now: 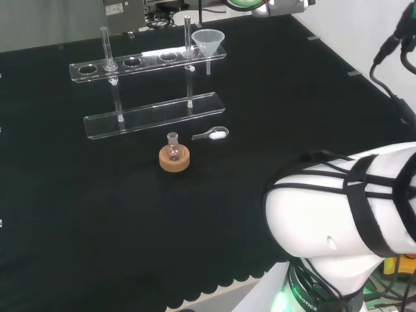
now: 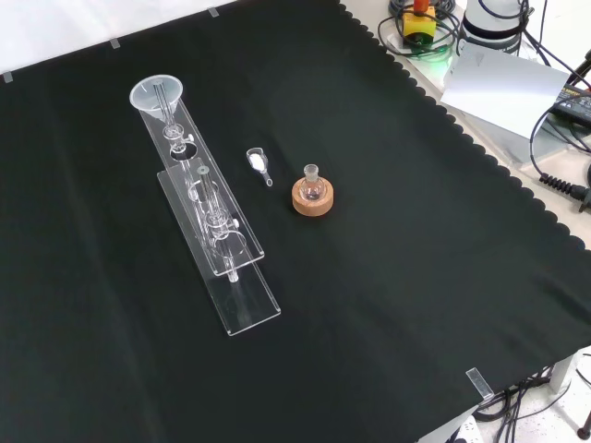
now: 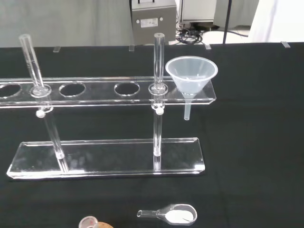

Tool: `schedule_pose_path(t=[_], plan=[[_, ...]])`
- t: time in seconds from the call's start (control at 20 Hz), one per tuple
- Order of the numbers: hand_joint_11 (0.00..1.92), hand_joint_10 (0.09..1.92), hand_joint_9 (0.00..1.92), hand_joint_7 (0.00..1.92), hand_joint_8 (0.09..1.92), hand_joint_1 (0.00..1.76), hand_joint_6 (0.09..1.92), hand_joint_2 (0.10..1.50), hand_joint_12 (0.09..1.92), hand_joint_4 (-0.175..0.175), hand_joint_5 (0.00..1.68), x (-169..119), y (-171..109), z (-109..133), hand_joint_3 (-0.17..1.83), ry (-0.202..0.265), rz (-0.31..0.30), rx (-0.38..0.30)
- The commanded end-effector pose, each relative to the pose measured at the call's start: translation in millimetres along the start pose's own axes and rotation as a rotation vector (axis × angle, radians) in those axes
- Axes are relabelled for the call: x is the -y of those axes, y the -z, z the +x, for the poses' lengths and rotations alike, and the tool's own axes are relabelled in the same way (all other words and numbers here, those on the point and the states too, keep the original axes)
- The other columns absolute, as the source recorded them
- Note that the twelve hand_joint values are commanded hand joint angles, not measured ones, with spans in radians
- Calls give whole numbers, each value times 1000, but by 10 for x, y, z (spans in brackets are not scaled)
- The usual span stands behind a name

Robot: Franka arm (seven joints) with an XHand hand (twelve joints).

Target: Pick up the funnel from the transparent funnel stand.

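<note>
Upright, funnel [image 3: 191, 76] in stand [image 3: 107, 90] end hole, stem down.

Laboratory bench, black cloth [image 2: 388, 305], clear funnel stand [image 1: 153, 116] with funnel [image 1: 208, 41], small flask on cork ring [image 2: 312, 198], scoop of white powder [image 3: 173, 214]

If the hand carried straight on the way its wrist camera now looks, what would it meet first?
Probably the transparent funnel stand, which lies squarely ahead in the wrist view, with the funnel seated at one end of its upper shelf; depth is hard to judge.
</note>
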State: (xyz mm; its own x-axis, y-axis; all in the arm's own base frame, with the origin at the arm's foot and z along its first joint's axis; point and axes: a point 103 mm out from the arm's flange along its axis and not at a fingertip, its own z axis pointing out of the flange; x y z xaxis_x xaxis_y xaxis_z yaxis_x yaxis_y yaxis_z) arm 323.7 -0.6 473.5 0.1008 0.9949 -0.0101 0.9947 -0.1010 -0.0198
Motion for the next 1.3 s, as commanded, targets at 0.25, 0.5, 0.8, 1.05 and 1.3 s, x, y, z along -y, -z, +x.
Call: schedule_pose_path(t=[0.25,0.5,0.8,1.05,1.3], plan=[[137,607,208,79,491,10,87,1200,1352,4,234,-638,-414,-410,356,6,-4,-21],[168,613,235,113,508,32,87,1194,1354,-3,258,-1137,-632,-579,338,29,8,-64],[175,643,304,182,562,202,87,1093,1363,-8,275,-1769,-793,-625,276,67,57,-43],[179,660,334,201,601,301,87,1021,1375,-13,286,-2102,-971,-636,244,81,107,-16],[184,666,342,197,620,460,87,956,1380,-17,297,-2393,-1171,-593,218,94,174,27]])
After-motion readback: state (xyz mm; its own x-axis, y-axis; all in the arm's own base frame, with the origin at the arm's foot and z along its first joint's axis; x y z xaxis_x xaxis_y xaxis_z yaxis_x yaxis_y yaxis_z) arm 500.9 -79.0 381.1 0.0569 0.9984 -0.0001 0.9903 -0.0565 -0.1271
